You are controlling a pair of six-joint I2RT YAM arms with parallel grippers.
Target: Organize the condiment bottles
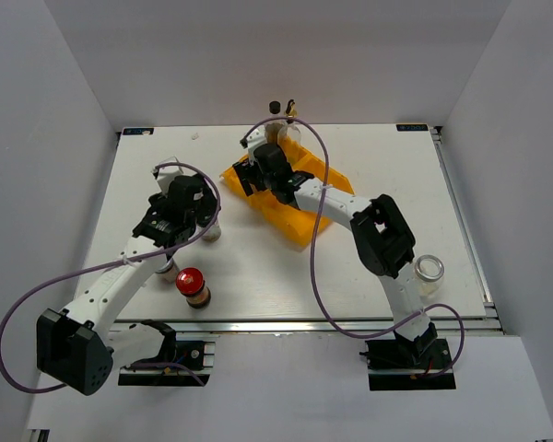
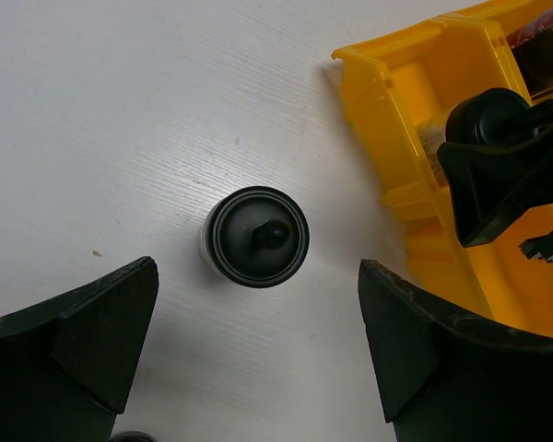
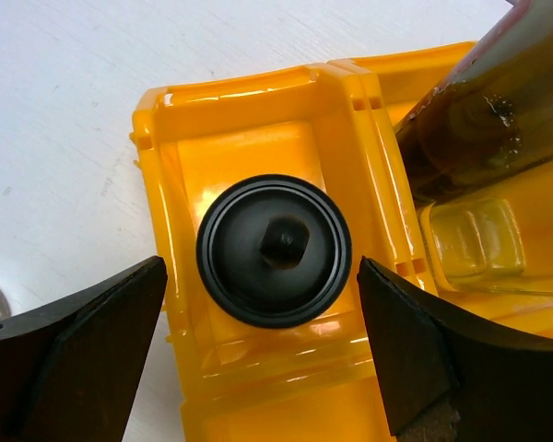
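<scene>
Now we see a short jar (image 3: 274, 250) with a black lid standing in an end compartment of the yellow tray (image 3: 258, 87), between the spread fingers of the right gripper (image 3: 261, 262), with a dark bottle (image 3: 479, 101) beside it. A second jar (image 2: 258, 237), also black-lidded, stands on the white table (image 2: 120, 110) near the tray, under the left gripper (image 2: 256, 264), whose fingers likewise stand wide apart. Plain white walls (image 1: 258, 55) enclose the table.

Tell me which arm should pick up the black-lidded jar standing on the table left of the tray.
Left. The open left gripper hangs straight above that black-lidded jar; the right gripper is over the yellow tray.
</scene>
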